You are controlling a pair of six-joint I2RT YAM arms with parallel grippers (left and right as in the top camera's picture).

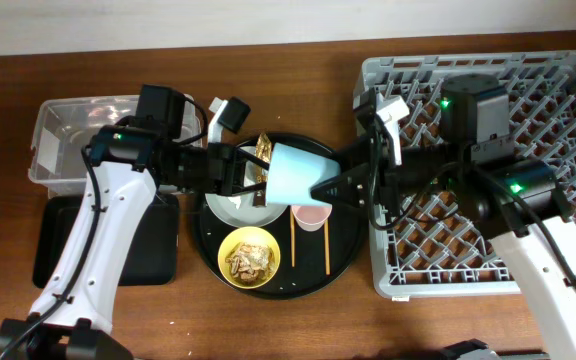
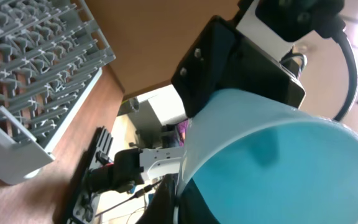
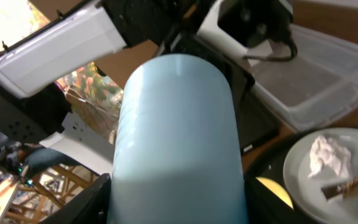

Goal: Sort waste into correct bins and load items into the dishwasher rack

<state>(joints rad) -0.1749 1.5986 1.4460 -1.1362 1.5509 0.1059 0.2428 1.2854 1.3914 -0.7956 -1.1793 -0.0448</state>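
The blue cup (image 1: 293, 178) hangs on its side above the middle of the round black tray (image 1: 308, 278), mouth turned toward the left gripper (image 1: 251, 172) and base toward the right gripper (image 1: 333, 187). The right gripper is closing its fingers on opposite sides of the cup's body, as the right wrist view shows. The left gripper sits at the rim, clamped on it. The cup looks like thin, smooth plastic: light, fairly stiff, probably slippery and a little springy, so a hold across the body near the base seems safer than pinching the lip. On the round black tray below it lie the pale plate (image 1: 230, 208) with the tissue (image 3: 322, 155) and gold wrapper (image 3: 352, 184), the yellow bowl (image 1: 251, 256) of food scraps, the pink cup (image 1: 311, 216) and the chopsticks (image 1: 326, 245). The dishwasher rack (image 1: 568, 80) stands just right of the round black tray, with the right arm lying across its pegs. The clear tub (image 1: 63, 140) and black rectangular tray (image 1: 58, 250) sit left of it.
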